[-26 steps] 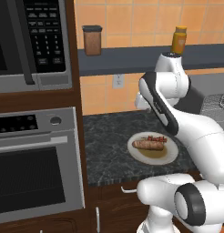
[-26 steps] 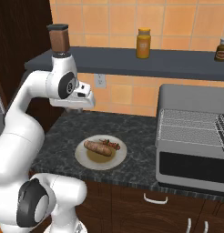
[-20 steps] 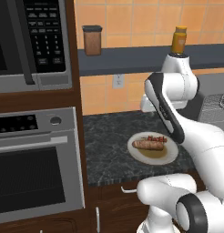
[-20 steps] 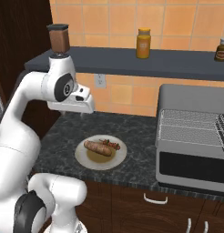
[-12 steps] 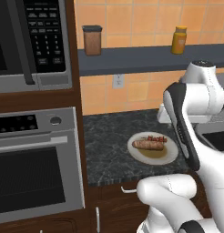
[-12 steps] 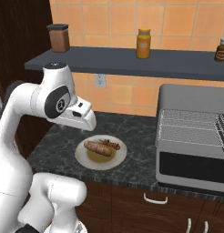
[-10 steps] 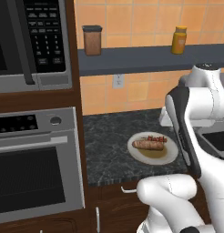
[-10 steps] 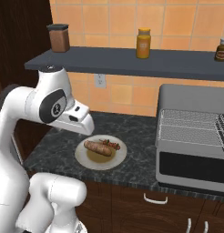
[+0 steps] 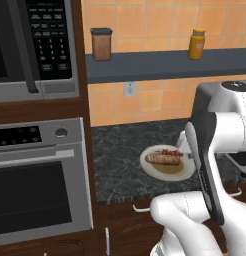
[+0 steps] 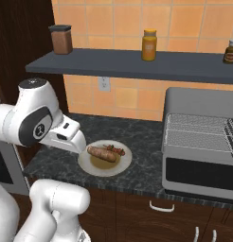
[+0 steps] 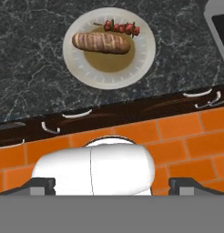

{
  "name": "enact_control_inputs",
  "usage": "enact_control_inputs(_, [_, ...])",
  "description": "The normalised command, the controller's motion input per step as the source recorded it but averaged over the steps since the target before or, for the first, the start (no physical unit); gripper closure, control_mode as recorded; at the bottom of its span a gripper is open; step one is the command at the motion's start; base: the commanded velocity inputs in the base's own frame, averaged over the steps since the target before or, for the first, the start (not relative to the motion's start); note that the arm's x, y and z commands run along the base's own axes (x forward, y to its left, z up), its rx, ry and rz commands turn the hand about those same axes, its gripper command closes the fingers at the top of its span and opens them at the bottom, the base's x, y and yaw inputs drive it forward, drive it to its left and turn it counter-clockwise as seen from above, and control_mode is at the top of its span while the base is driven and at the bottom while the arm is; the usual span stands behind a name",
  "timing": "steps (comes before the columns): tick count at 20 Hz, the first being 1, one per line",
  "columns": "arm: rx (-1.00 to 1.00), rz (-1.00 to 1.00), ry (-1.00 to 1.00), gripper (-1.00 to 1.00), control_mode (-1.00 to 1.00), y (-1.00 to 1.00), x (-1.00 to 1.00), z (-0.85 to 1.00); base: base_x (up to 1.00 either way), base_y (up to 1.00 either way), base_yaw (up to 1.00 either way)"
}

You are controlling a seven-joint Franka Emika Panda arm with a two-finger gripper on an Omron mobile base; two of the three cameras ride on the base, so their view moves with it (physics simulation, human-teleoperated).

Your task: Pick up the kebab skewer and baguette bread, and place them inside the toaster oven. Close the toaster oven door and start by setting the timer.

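Note:
The baguette bread (image 11: 101,42) lies across a white plate (image 11: 140,59) on the dark counter, with the kebab skewer (image 11: 121,27) beside it on the plate's far side. Both also show as the baguette bread (image 10: 102,152) and the kebab skewer (image 10: 116,150) in the right base view. My gripper (image 11: 113,185) is open and empty, its fingertips (image 11: 42,184) wide apart, high above the counter's front edge on the near side of the plate. The toaster oven (image 10: 202,108) stands to the right, its door (image 10: 201,174) folded down and the wire rack (image 10: 196,132) showing.
A microwave (image 9: 30,47) and a steel wall oven (image 9: 40,192) fill the left. A shelf (image 10: 137,64) above the counter carries jars. Drawer handles (image 11: 76,113) line the cabinet front below the counter edge.
My arm has drawn back toward my base, so the hand is now short of the plate, on its near side. The fingers have spread wider. Plate and food have not moved.

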Motion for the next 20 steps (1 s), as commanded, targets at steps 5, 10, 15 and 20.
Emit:
enact_control_inputs(5, [-0.01, 0.00, 0.04, -1.00, -1.00, 0.12, -0.08, 0.00, 0.00, 0.00, 0.00])
enact_control_inputs(10, [0.00, 0.00, 0.00, -1.00, -1.00, 0.00, 0.00, 0.00, 0.00, 0.00, 0.00])
enact_control_inputs(15, [0.00, 0.00, 0.00, -1.00, 1.00, 0.00, 0.00, 0.00, -0.24, -0.29, 0.00])
enact_control_inputs(20, [0.00, 0.00, 0.00, -1.00, 1.00, 0.00, 0.00, 0.00, -0.06, -0.68, 0.00])
